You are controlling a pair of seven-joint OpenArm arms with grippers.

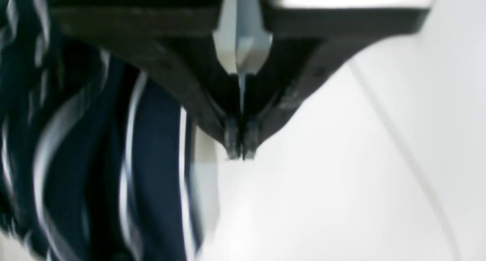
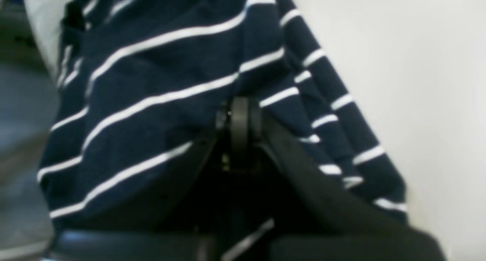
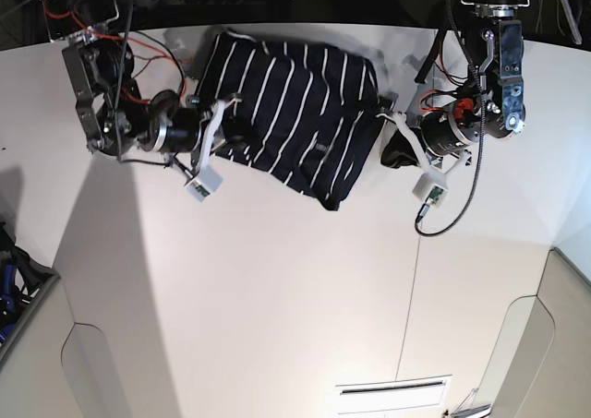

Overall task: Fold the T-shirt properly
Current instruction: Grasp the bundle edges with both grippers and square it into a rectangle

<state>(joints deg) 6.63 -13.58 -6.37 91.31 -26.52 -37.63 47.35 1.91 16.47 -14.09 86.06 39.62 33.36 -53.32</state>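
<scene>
- T-shirt (image 3: 291, 113), navy with thin white stripes, lies bunched at the far side of the white table (image 3: 277, 289), between the two arms.
- White table fills most of the base view; a thin seam runs down its surface on that view's right, and a broad shadow falls across its left part.
- Dark background shows beyond the table's far edge, with red wiring at the arm mounts.
- Right gripper (image 2: 239, 113) is raised over the table by the shirt's edge on the base view's left; in its wrist view the black fingers sit close together against striped cloth, though whether fabric is actually pinched cannot be told.
- Left gripper (image 1: 240, 151) sits at the shirt's opposite edge; its blurred wrist view shows the fingertips closed together over bare table, with striped cloth just beside them.
</scene>
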